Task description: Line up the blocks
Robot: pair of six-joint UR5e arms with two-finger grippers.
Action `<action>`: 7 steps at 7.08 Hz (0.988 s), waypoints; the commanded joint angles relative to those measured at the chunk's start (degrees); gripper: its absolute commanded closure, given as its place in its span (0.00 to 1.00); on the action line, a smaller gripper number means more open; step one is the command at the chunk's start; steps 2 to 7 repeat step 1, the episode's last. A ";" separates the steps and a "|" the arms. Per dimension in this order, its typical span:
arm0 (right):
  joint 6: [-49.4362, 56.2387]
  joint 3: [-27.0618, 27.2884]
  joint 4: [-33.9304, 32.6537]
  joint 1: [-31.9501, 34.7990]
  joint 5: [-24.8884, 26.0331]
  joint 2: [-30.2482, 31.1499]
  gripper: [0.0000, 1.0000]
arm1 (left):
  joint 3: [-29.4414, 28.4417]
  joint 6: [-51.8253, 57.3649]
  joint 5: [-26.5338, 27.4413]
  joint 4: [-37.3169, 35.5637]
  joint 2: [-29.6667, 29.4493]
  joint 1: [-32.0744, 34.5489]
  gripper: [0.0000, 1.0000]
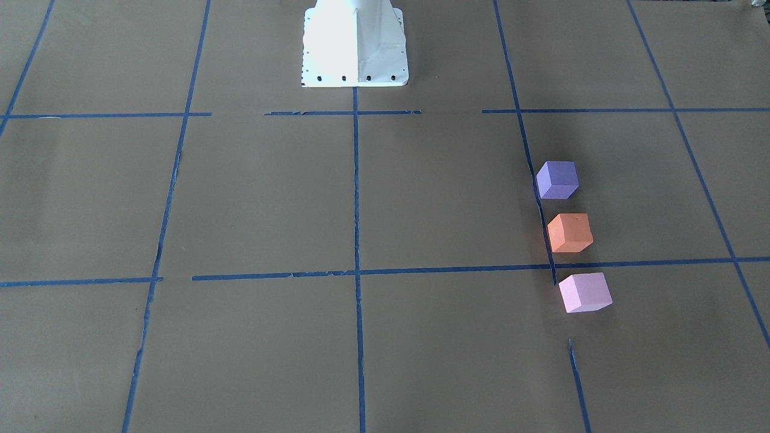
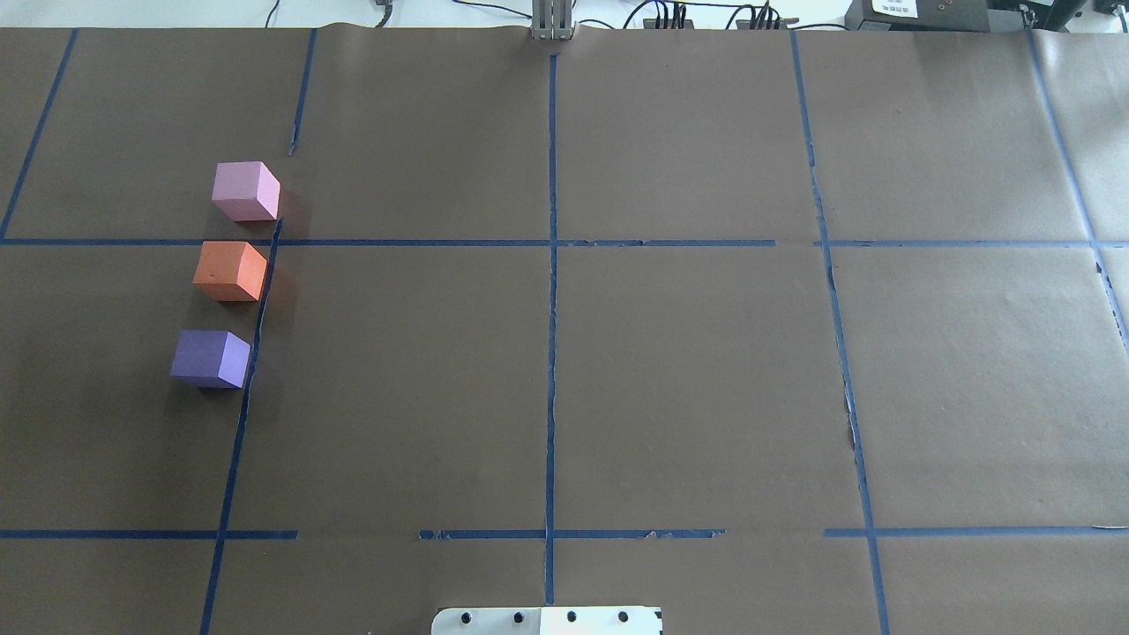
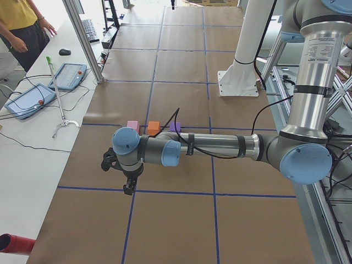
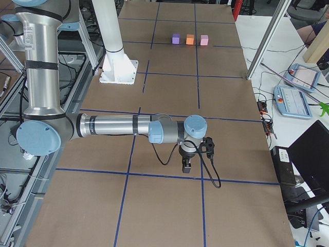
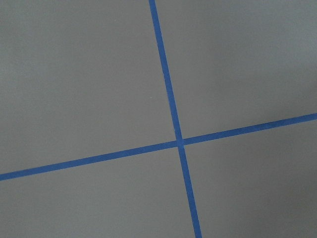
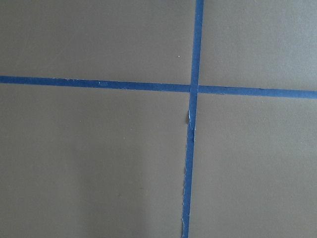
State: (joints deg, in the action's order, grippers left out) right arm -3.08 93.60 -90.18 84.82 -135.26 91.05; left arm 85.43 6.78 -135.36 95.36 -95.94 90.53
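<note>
Dark grippers hang above brown paper [image 2: 688, 370], with three foam cubes lined up on the robot's left side of the table.

The left gripper [image 3: 128, 187] and right gripper [image 4: 187, 165] each point down over a crossing of blue tape [image 5: 179, 143]. Whether their fingers are spread or pressed together cannot be told. Away from both, the purple cube [image 2: 210, 359], orange cube [image 2: 230, 271] and pink cube [image 2: 246, 190] sit in a row beside one tape strip with small gaps between them. Purple is nearest the robot's base and pink is farthest.
</note>
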 commanded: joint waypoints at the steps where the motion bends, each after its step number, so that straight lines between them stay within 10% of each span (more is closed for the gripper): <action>1: 0.00 0.00 -0.09 0.00 0.00 0.00 0.00 | 0.18 0.07 0.01 0.00 0.05 0.61 0.00; 7: 0.00 0.00 -0.09 0.00 0.00 0.00 0.00 | 0.18 0.07 0.01 0.00 0.05 0.61 0.00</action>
